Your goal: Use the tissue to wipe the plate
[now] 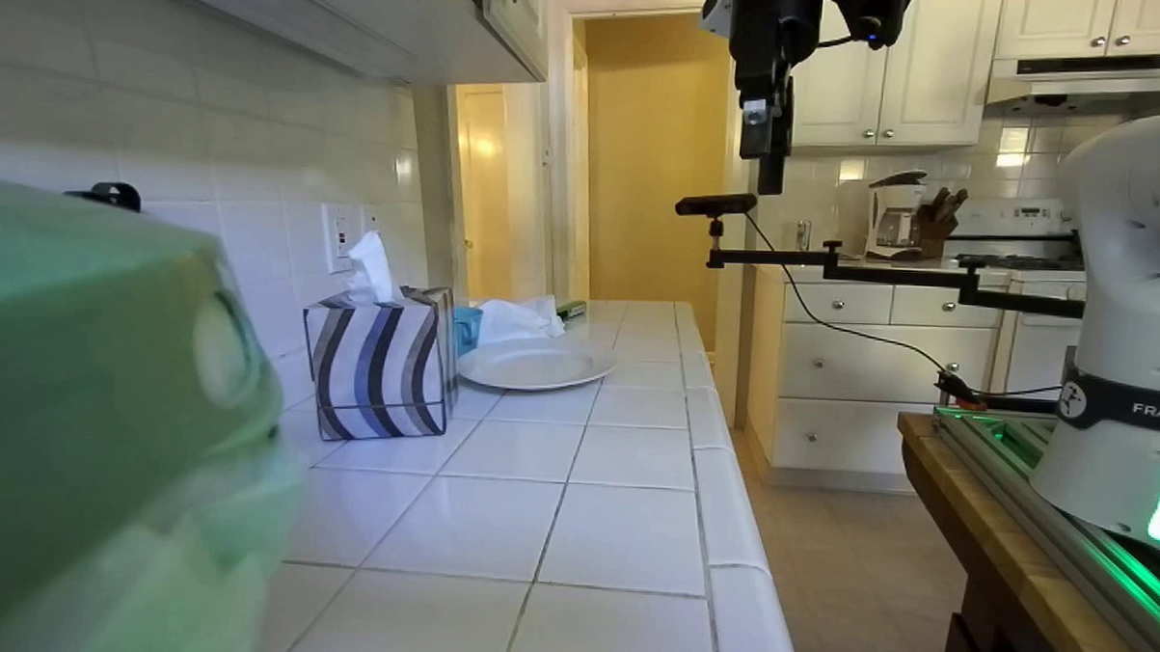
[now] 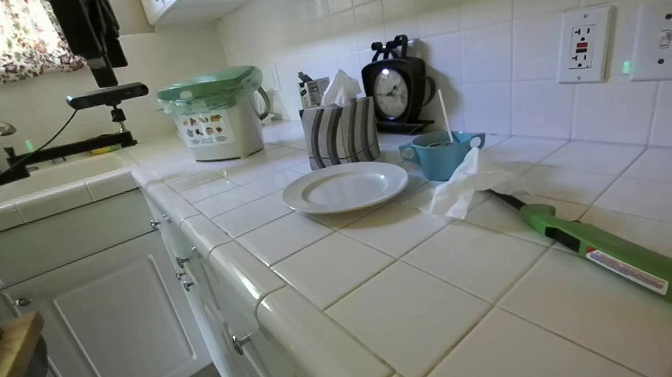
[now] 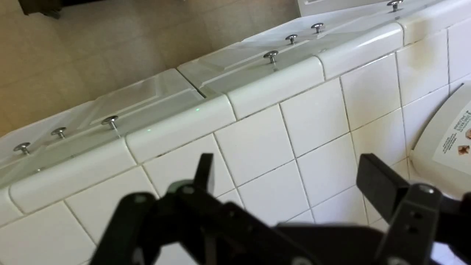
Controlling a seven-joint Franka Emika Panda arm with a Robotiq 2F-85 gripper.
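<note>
"Black two-fingered gripper [image 3: 287, 175], foremost in the wrist view: how do its jaws stand?"

"Wide apart — the white square-tiled counter [image 3: 265, 147] shows between the fingertips. In an exterior view the same gripper hangs, fingers [image 1: 771, 173] pointing down, higher than the counter."

"What borders it in the wrist view?"

"At right, part of a pale container [image 3: 449, 151] with a printed label, standing on the tiles. Past the counter's rounded edge, round metal knobs [image 3: 271, 55] stud white cabinet fronts [image 3: 132, 94] over a tan floor [image 3: 110, 48]."

"And the crumpled white wad of tissue [image 2: 468, 183]?"

"On the counter in both exterior views, well apart from the gripper. It lies between a light-blue two-handled cup [image 2: 439, 162], from which a thin pale stick [image 2: 445, 114] rises, and a bright-green long-nosed lighter [image 2: 616, 249]. The lighter's dark nose ends at the paper — whether they touch cannot be told."

"And the round, shallow, plain white plate [image 2: 345, 187]?"

"Flat on the tiles, near the wad, with the cup just beside its rim. In an exterior view a cuboid tissue box [image 1: 381, 362], striped in white, grey and blue, stands just beside it, a white tuft [image 1: 375, 266] rising from its top. Near the box stands a black clock [image 2: 395, 88] with a round pale face."

"What is outermost?"

"White robot arm [image 1: 1130, 316], its base on a metal frame [image 1: 1004, 466] atop a wood-topped table [image 1: 937, 459]."
</note>
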